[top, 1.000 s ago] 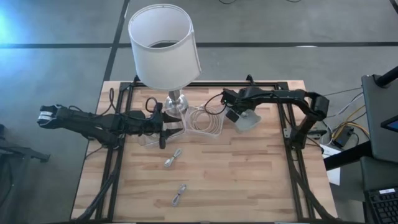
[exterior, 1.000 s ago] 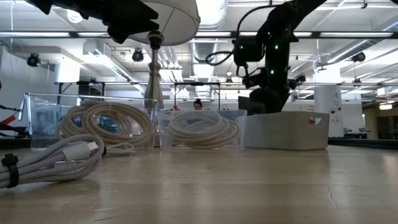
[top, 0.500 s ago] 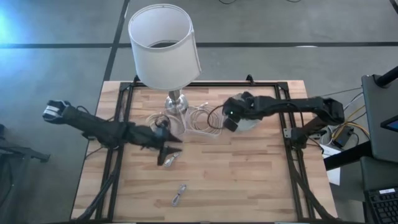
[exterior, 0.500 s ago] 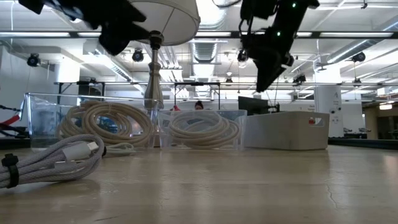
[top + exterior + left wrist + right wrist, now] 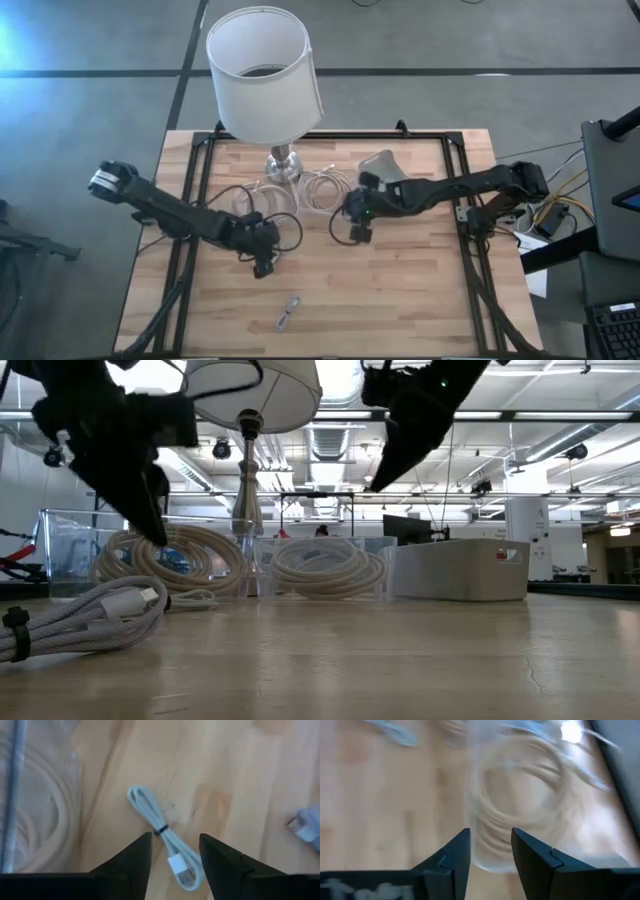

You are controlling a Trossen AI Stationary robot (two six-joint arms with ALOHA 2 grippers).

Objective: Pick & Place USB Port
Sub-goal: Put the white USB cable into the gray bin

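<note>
A white USB cable bundle (image 5: 162,837), tied with a dark strap, lies flat on the wooden table. My left gripper (image 5: 263,264) hovers above it, open, with a finger on either side of the bundle in the left wrist view (image 5: 172,855). A second bundle (image 5: 288,313) lies nearer the near edge and shows in the low view's foreground (image 5: 90,615). My right gripper (image 5: 357,231) is open in mid-air near the table's middle. Its wrist view looks at a clear container of coiled cable (image 5: 520,795).
A lamp with a white shade (image 5: 265,75) stands at the far edge on a metal base (image 5: 283,165). Two clear containers of coiled cable (image 5: 262,197) (image 5: 325,190) sit in front of it. A grey-white box (image 5: 380,165) lies to their right. Bare wood (image 5: 420,290) spreads toward the near right.
My left gripper has moved from the left container toward the near edge and come down over the tied cable bundle. My right gripper has left the grey-white box, travelling toward the table's left and near side, as far as the right container.
</note>
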